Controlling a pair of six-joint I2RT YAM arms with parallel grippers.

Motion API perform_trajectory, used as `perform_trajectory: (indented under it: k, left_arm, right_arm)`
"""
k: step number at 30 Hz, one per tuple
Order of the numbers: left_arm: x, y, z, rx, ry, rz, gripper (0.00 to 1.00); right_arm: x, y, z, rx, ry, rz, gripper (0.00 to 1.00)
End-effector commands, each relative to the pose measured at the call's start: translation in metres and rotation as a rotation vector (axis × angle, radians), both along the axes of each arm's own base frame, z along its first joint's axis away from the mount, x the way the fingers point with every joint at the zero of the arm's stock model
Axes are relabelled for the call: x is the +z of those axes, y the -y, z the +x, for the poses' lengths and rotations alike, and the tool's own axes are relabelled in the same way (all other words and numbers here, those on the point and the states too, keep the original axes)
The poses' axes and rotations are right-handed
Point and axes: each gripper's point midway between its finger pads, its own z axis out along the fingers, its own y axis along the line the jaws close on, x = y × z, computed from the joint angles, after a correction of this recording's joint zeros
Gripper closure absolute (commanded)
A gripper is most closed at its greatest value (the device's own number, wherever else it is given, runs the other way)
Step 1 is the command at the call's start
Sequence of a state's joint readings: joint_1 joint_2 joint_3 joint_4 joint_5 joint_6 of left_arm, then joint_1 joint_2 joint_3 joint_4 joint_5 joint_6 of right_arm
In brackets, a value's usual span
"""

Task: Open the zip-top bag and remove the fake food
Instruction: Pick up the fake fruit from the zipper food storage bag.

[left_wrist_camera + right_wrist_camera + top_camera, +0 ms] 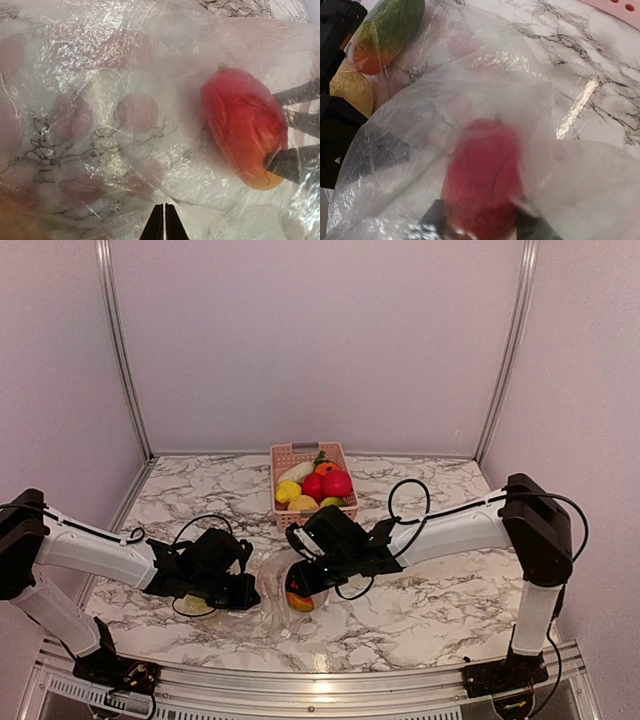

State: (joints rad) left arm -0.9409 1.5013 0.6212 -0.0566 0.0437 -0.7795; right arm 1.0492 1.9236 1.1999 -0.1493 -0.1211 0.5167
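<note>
The zip-top bag [272, 602] is a clear crinkly film lying between my two grippers. My left gripper [248, 590] is shut on a fold of the bag [125, 100], its tips [164, 207] pressed together on the film. My right gripper [297, 585] reaches into the bag and is shut on a red-orange fake fruit [299, 601]. That fruit shows through the film in the left wrist view [244, 132], with the right fingers [295, 165] clamped on it. In the right wrist view my right gripper [481, 206] holds it [482, 170] under the film [560, 175].
A pink basket [283, 454] at the back centre holds several fake foods [325, 484], red, yellow, orange, green and white. A green-orange fruit [390, 27] and a yellow one [350, 86] lie by the left gripper body [335, 40]; a yellowish piece [196, 606] shows under the left arm.
</note>
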Motion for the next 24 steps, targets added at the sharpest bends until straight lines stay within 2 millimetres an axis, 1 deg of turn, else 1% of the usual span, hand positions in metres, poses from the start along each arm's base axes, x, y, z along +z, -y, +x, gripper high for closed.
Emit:
perform_trajectory:
  k: [1,11,17,20,24]
  left_arm:
    - [-0.012,-0.02,-0.003,0.028,-0.022,0.055,0.96]
    - [-0.018,-0.032,-0.002,0.048,-0.028,0.063,0.96]
    - [-0.019,-0.038,-0.001,0.066,-0.032,0.068,0.96]
    - [-0.019,-0.039,0.001,0.071,-0.032,0.068,0.96]
    - [-0.018,-0.037,0.003,0.072,-0.03,0.063,0.96]
  right_arm:
    - [0.019,0.002,0.005,-0.019,0.018,0.043,0.64]
    - [0.029,0.006,0.005,-0.008,0.021,0.082,0.63]
    - [0.027,0.011,0.004,-0.006,0.011,0.093,0.63]
    - [0.027,0.013,0.002,0.005,0.006,0.09,0.63]
    - [0.034,0.018,-0.002,0.023,0.011,0.079,0.63]
